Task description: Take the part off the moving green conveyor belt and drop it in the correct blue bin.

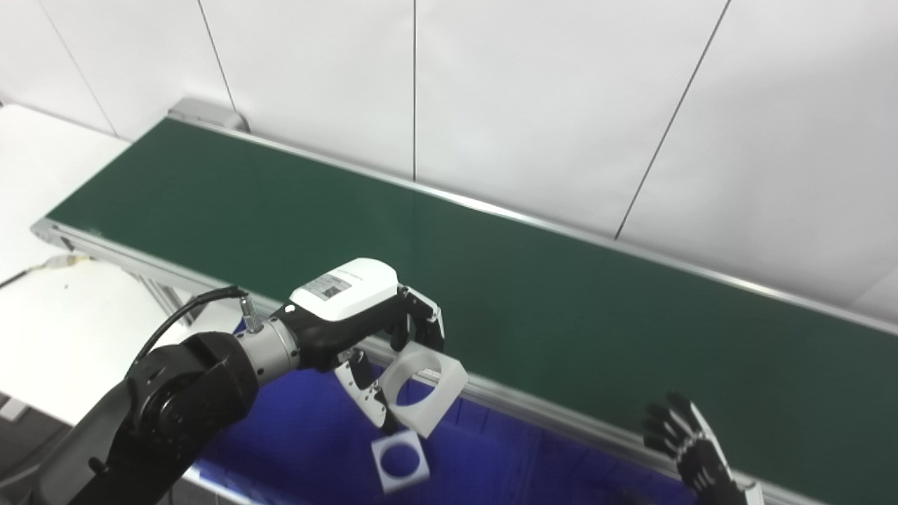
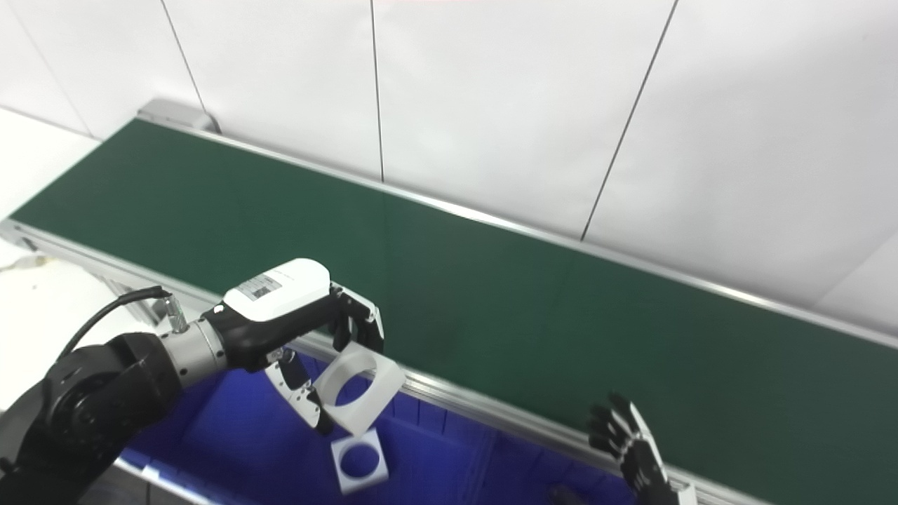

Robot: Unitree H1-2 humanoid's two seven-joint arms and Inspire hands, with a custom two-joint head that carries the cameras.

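And there we had it: our left hand [image 1: 379,337] was clamped on the white square plastic part with a round hole [image 1: 421,382], fingers over its top edge and thumb under, holding it tilted just off the near rail of the long dark-green conveyor belt [image 1: 491,280]. We held it out over the deep-blue plastic bin [image 1: 302,435] below the rail, surely so a release would send it straight down. A second white square part with the same round hole [image 1: 400,459] already lay flat on the bin floor directly beneath, which told us this looked like the matching bin. Our right hand [image 1: 691,445] waited low by the rail, fingers spread, gripping nothing. The belt itself carried nothing.
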